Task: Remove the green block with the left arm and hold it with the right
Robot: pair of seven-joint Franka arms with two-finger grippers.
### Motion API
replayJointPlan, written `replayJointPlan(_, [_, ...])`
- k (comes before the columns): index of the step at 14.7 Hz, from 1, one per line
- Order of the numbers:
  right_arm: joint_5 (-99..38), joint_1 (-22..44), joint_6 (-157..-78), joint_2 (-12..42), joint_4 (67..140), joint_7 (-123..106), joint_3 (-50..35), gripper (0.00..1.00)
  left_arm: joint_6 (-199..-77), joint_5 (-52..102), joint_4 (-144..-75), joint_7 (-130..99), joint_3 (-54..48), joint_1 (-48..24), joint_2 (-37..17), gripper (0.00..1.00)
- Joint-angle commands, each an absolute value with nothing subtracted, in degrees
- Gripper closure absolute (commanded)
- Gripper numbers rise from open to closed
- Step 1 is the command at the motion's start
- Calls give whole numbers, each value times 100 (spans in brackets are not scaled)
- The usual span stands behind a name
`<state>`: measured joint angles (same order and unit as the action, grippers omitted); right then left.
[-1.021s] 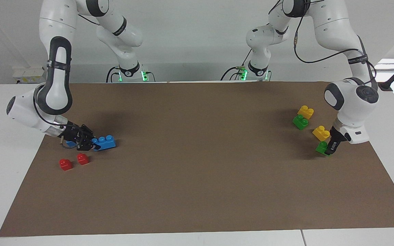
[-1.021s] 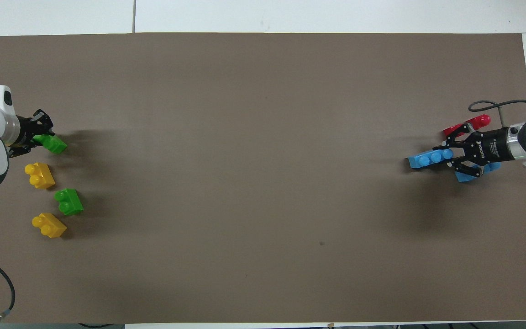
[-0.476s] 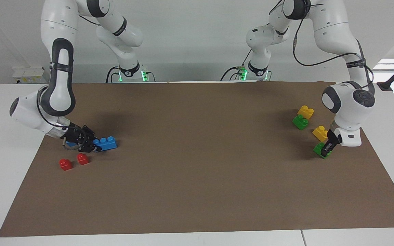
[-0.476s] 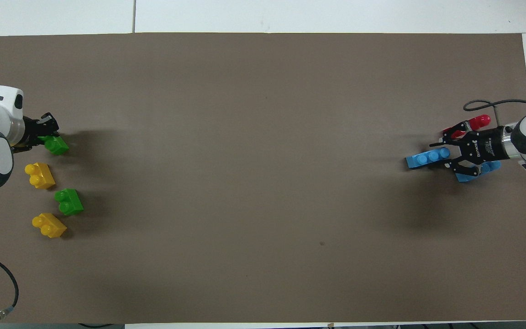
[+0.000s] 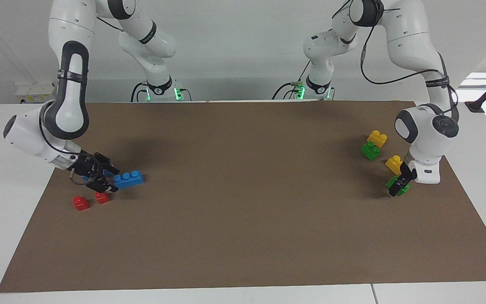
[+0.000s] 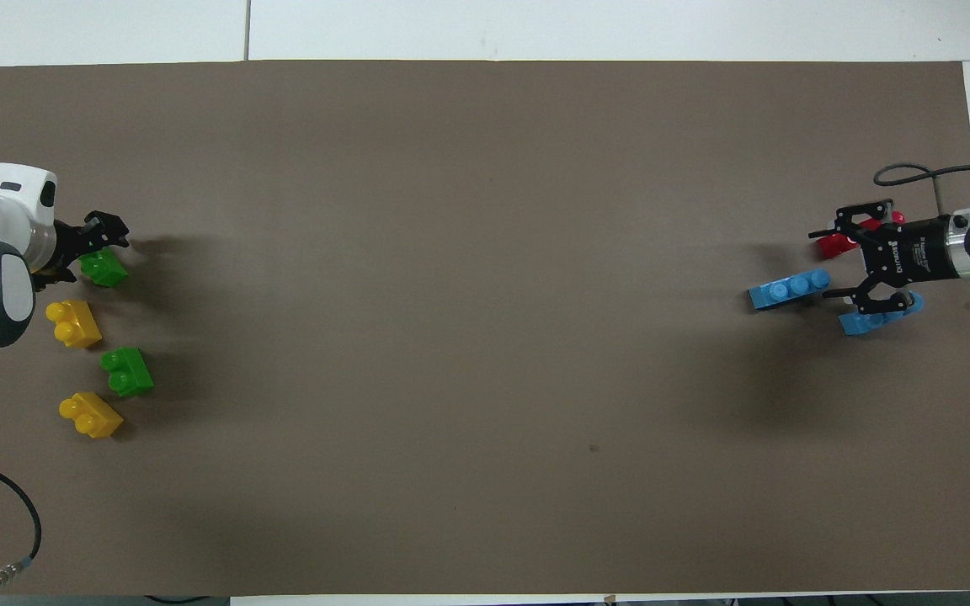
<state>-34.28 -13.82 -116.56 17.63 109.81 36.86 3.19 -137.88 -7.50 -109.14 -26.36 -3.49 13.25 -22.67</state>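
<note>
Left end effector (image 5: pixel 399 185) is sitting at the green block (image 6: pixel 103 268) at the left arm's end of the desk (image 5: pixel 243 236); fingers straddling it, grip closure unclear. Block's long axis is running roughly along the arm's reach, studs up, just beside 1 yellow brick (image 6: pixel 72 323). Right end effector (image 6: pixel 868 263) is hanging spread wide and empty over the blue brick (image 6: pixel 788 289), well apart.

One cam sits high across the worktop (image 5: pixel 243 236) facing the robots, the other looks steeply down from above their end, half a turn apart, both covering the whole brown mat.
</note>
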Motion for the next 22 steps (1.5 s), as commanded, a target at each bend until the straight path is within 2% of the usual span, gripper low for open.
replayJointPlan(1, [-2702,-1389,-11339,1380,10759,3876,273,0,-13598,-721,-10671,-2514,-352,1327,-2198,0])
replayJointPlan(4, [-1944,-1389,-10751,1310,10066,3684,176,0,-12843,-721,-10171,-2505,-360,1275,-1996,0])
replayJointPlan(7, [-1242,-1389,-10136,1117,9485,3008,-69,0,-12455,-738,-10063,-2461,-378,1231,-1557,0])
replayJointPlan(11, [-573,-1310,-9845,485,9396,1796,-482,0,-11911,-729,-10055,-2014,-404,1064,-915,0])
replayJointPlan(17, [132,-897,-9326,-175,9387,347,-510,0,-10945,-721,-10055,-1636,-606,1011,-45,0])
replayJointPlan(22, [114,-888,-9079,-272,9308,62,-518,0,-10092,-396,-10046,-792,-606,1011,474,0])
